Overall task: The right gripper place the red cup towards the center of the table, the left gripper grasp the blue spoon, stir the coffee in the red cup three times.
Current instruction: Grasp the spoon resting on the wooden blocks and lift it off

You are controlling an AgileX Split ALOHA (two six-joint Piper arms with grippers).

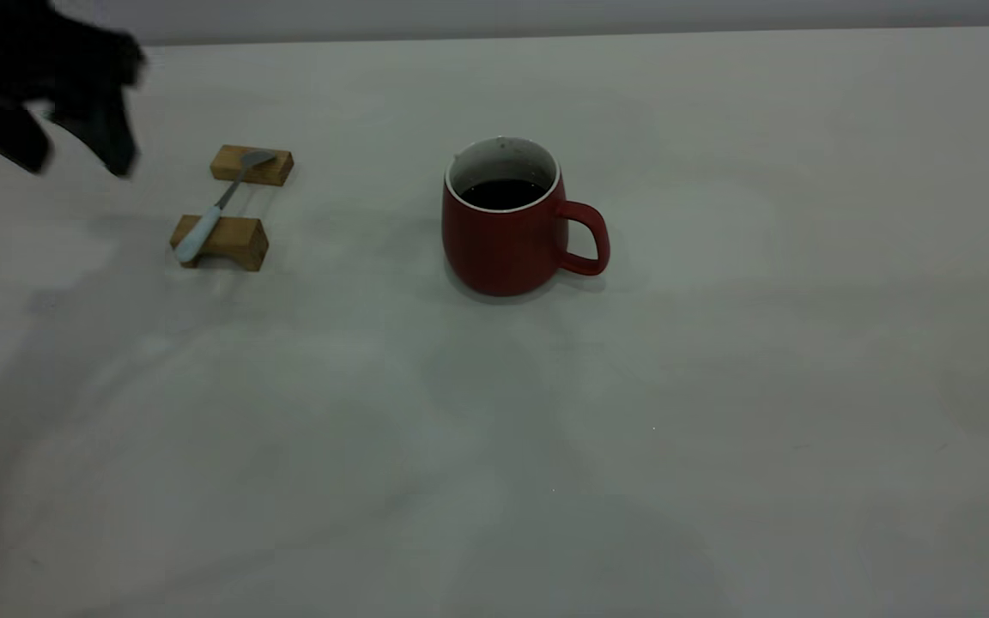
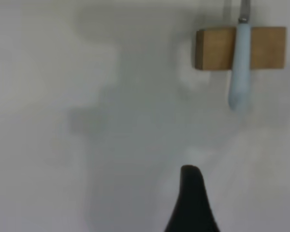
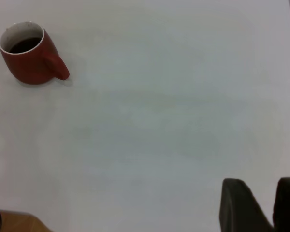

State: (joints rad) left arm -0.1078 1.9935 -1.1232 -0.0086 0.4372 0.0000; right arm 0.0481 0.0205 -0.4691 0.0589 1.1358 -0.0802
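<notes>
— Left fingers [image 1: 82,142], black, parted and empty: two dark prongs hanging down at about ten o'clock on the off-white matte worktop [image 1: 718,386], above the surface, touching nothing. Right fingers [image 3: 261,205], black too, seen only from their own wrist camera as two stubs with a narrow gap, holding nothing, well away from everything.

— And out from the left fingers?

— Just beside, toward three o'clock: slim spoon with pale blue-white rounded handle, thin grey neck and grey bowl [image 1: 218,204], bridged across two tan wooden blocks [image 1: 221,241], handle on the nearer, bowl on the farther [image 1: 252,165]. Probably propped so to leave air under the neck for a pinch from above. Handle tip overhanging the near block, clear in the left wrist view.

— The cup?

— Dark red rounded ceramic mug, white inside and rim [image 1: 503,219], upright near the centre of the worktop, loop handle toward three o'clock, well apart from the spoon. Dark brown-black coffee [image 1: 501,192] sitting well below the rim. Placement looks done, judging by position; grasp of the spoon not yet made.

— Arm pose?

— Left arm reaching in from the upper left corner, wrist angled down, short of the spoon. Right arm out of the exterior view, seemingly parked high, looking down across bare worktop at the distant mug.
</notes>
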